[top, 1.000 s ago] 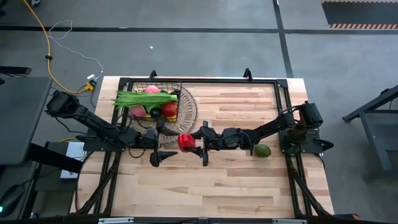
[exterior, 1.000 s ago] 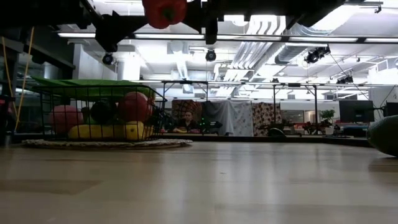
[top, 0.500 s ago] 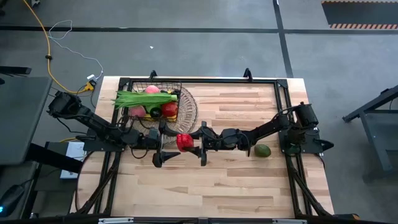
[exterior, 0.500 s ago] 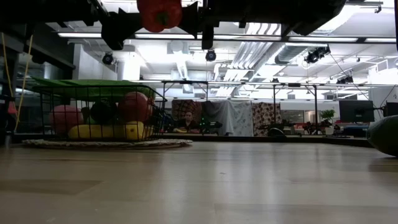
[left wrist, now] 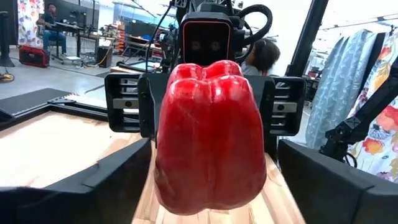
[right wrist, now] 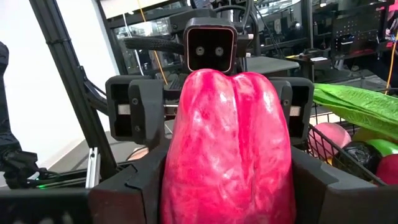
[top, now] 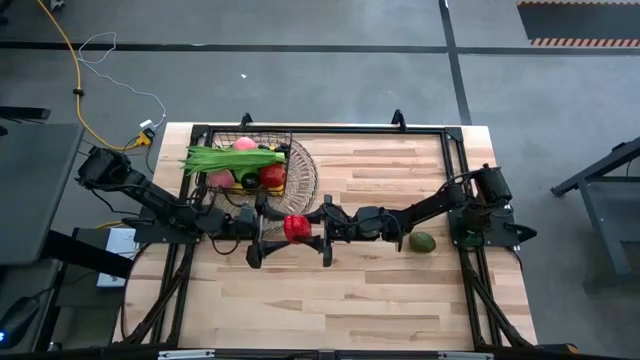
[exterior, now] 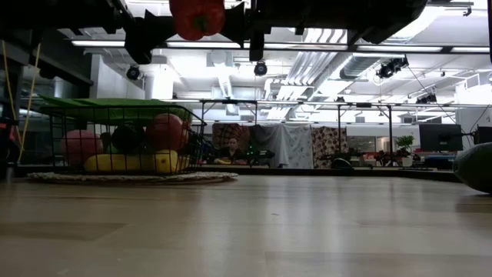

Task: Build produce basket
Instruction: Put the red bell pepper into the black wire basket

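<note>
A red pepper [top: 296, 228] hangs in the air over the middle of the table, between my two grippers, which face each other. My right gripper [top: 308, 230] is shut on it. My left gripper [left wrist: 211, 208] is open, with one finger [left wrist: 118, 186] on either side of the pepper [left wrist: 208, 130]; I cannot tell whether they touch it. The black wire basket [top: 285, 150] stands on a round woven tray [top: 308, 182] at the far left. In it lie a long green stalk [top: 232, 158], a pink peach, a red apple and a banana [exterior: 127, 163]. My right gripper pinches the pepper's two sides [right wrist: 177, 180] between its two fingers [right wrist: 140, 190]. The fingers lie level and come from the table's right side. The pepper is lifted well clear of the table.
An avocado [top: 422, 241] lies on the table near the right arm's base and shows at the right edge of the low view [exterior: 477, 168]. A black frame [top: 330, 129] runs round the tabletop. Bare wood lies along the near side.
The pepper in my right gripper has edged a little toward the table's left, nearer my left gripper, whose fingers now stand beside it. The pepper has stayed lifted clear.
</note>
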Robot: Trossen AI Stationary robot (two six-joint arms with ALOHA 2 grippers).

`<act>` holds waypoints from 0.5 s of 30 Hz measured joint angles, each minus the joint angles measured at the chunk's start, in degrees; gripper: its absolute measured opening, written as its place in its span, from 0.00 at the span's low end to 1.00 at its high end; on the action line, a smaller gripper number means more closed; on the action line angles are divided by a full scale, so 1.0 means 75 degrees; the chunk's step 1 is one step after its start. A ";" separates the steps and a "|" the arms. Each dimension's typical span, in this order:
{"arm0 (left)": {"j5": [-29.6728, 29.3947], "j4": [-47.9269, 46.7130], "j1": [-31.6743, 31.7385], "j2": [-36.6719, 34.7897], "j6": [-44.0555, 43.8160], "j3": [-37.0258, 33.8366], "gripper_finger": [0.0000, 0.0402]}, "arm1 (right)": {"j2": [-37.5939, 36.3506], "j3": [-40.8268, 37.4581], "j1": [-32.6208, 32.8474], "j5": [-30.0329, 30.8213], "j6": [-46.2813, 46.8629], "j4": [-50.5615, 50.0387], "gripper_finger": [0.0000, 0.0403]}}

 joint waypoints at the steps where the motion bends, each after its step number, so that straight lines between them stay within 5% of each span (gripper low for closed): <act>1: -0.0002 -0.0023 0.0000 0.0000 0.0000 0.0000 0.81 | 0.0000 0.0000 0.0000 0.0000 0.0000 -0.0001 0.53; 10: -0.0020 -0.0089 0.0019 0.0000 0.0000 0.0000 0.55 | 0.0000 0.0000 0.0001 0.0000 0.0000 -0.0006 0.53; 15: 0.0000 -0.0094 0.0020 0.0000 0.0000 0.0000 0.50 | 0.0000 0.0000 0.0001 -0.0019 0.0000 -0.0006 0.59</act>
